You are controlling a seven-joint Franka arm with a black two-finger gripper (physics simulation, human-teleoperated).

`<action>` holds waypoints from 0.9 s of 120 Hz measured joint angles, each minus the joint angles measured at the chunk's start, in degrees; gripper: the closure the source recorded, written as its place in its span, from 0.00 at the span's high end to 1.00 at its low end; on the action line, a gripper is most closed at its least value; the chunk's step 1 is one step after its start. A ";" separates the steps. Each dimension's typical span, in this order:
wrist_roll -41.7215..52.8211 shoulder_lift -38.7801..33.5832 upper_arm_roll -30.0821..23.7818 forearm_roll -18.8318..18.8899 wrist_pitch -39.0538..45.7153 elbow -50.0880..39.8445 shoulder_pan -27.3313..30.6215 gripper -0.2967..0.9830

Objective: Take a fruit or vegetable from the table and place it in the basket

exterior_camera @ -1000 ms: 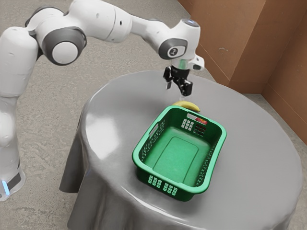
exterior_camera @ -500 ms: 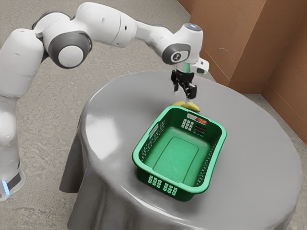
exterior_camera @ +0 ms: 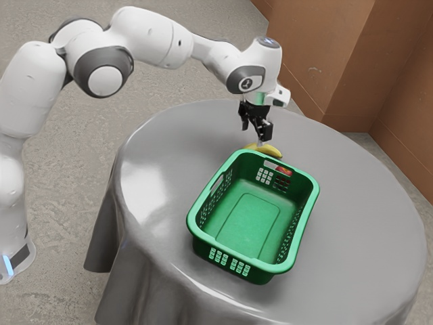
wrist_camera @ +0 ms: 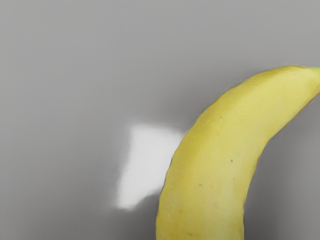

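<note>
Released, with its two black fingers standing apart, my pincer points down at the exterior view's far part of the worktop, right by the banana. Whether either fingertip touches the peel, I can't tell. The fruit lies on the grey, glossy surface, outside the green basket, just beyond the short end nearest my hand; the rim hides part of it in the exterior view. Seen from my wrist, it's a fat yellow curve with a few tiny dark flecks, greenish at one tip, and a white glare shines on the worktop beside its outer bend. The basket sits upright, its walls pierced with small openings. Something red shows at its end by the banana, too small to name. My white arm reaches in from the exterior view's upper left.
</note>
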 joint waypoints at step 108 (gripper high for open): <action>1.87 3.42 -0.97 -0.12 4.63 -0.05 0.21 0.73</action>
